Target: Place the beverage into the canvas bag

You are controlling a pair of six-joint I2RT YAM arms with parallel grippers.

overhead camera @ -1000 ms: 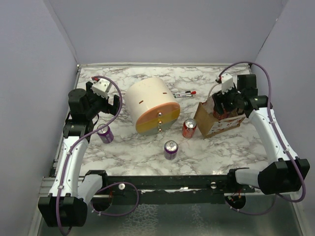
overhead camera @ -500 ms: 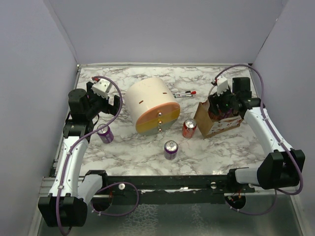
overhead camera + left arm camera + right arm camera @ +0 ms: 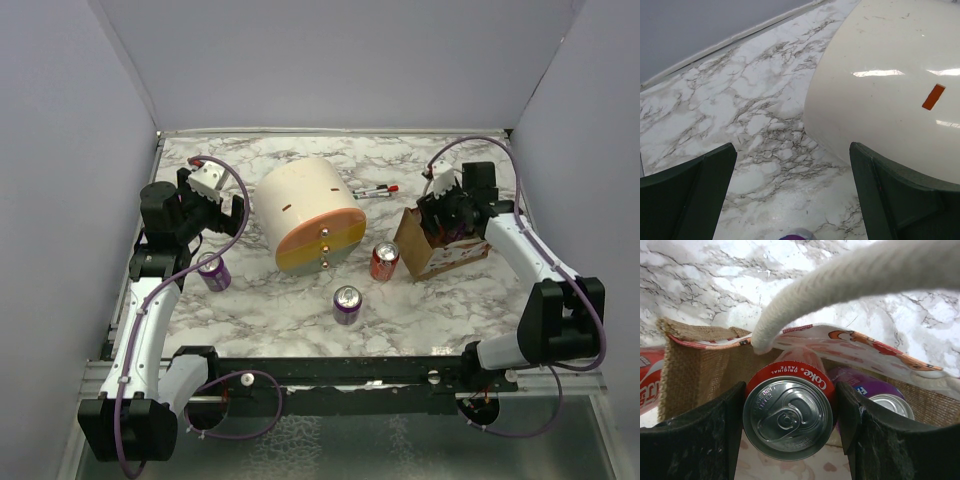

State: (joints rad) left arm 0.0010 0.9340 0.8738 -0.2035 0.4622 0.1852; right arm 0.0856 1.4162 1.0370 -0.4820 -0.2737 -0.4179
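The canvas bag (image 3: pixel 440 255) stands upright at the right of the table, and its tan wall (image 3: pixel 700 370) and pale loop handle (image 3: pixel 850 277) show in the right wrist view. My right gripper (image 3: pixel 447 215) is down in the bag's mouth. In the wrist view the right gripper (image 3: pixel 790 407) is shut on a red Coke can (image 3: pixel 788 412), one finger on each side. A purple can (image 3: pixel 880 392) sits in the bag beside it. My left gripper (image 3: pixel 218 212) is open and empty above the table's left side, with a purple can (image 3: pixel 213 272) just below it.
A large cream-and-orange cylinder (image 3: pixel 310 215) lies in the middle, close to my left gripper (image 3: pixel 792 195) on its right. A red can (image 3: pixel 384 261) stands against the bag's left side. Another purple can (image 3: pixel 347 304) stands nearer the front. A pen (image 3: pixel 375 191) lies behind.
My right gripper has shifted a little left and moved down into the bag with the can in it. The left arm has barely moved.
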